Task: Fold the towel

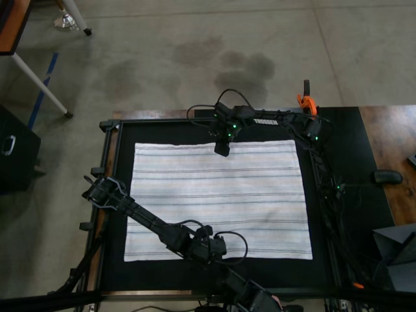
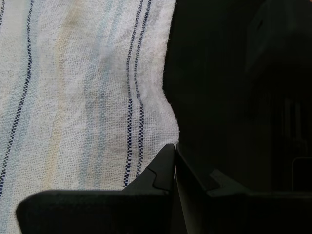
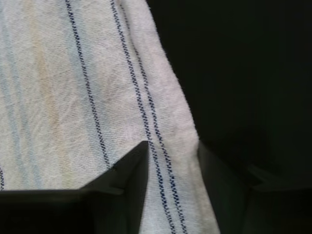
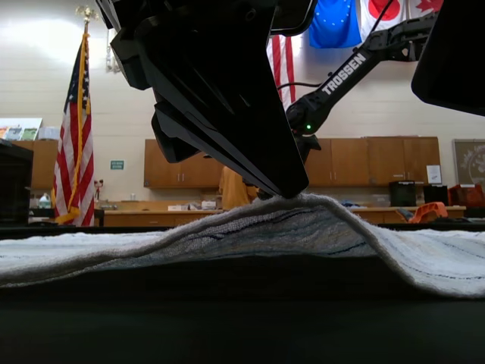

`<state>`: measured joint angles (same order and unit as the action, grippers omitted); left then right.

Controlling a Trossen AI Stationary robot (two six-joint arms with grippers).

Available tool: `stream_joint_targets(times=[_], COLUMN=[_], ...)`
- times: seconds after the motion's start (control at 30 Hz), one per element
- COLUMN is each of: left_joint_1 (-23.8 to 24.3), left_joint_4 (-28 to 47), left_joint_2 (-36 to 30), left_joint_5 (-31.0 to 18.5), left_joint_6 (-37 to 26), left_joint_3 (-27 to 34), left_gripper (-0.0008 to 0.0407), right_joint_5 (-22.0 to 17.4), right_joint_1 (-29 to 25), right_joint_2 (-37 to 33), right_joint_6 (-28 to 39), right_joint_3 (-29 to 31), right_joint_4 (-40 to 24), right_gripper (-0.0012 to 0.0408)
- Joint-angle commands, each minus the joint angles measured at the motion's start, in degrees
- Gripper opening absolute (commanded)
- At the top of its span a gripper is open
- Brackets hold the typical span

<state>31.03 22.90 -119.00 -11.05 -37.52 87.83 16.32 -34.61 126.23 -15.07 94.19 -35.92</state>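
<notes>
Left gripper (image 2: 174, 152) fingers pressed together, nipping the edge of the towel (image 1: 221, 195), right gripper (image 3: 170, 148) fingers spread and straddling a towel hem, the striped cloth itself spread across the black work surface (image 1: 273, 270).

Top view: even, diffuse overhead light, sharp, soft shadows; the towel (image 1: 218, 198) is bright against the black surface (image 1: 338, 143). Both wrist views: cloth weave is crisp, dark half has no detail, near end-effector fingers are soft. Exterior view: backlit by the bright room, a near arm (image 4: 220, 98) in silhouette, foreground dark and blurred.
</notes>
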Motion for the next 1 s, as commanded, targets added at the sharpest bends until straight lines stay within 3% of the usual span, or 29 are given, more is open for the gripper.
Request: stream_joint_targets(times=[0.0,0.1,0.23,0.4,0.63,0.97], left_joint_1=[0.0,0.0,0.0,0.0,0.0,0.0], left_joint_4=[0.0,0.0,0.0,0.0,0.0,1.6], left_joint_2=[0.0,0.0,-0.1,0.0,0.4,3.6], left_joint_5=[0.0,0.0,0.0,0.0,0.0,-0.2], left_joint_6=[0.0,0.0,-0.2,-0.4,-0.4,-0.4], left_joint_3=[0.0,0.0,0.0,0.0,0.0,0.0], left_gripper=[0.0000,0.0000,0.0000,0.0000,0.0000,0.0000], right_joint_5=[-0.1,0.0,0.0,0.0,0.0,-0.1], right_joint_1=[-0.1,-0.3,-0.5,-0.5,-0.7,-0.4], right_joint_2=[-0.2,-0.2,0.1,-0.1,-2.3,-3.1], right_joint_6=[0.3,0.0,-0.2,-1.5,0.0,0.0], right_joint_3=[0.0,0.0,0.0,0.0,0.6,10.7], right_joint_4=[-0.1,0.0,-0.4,-2.7,-3.9,-15.2], right_gripper=[0.0066,-0.0010,0.0030,-0.0008,0.0004,-0.0003])
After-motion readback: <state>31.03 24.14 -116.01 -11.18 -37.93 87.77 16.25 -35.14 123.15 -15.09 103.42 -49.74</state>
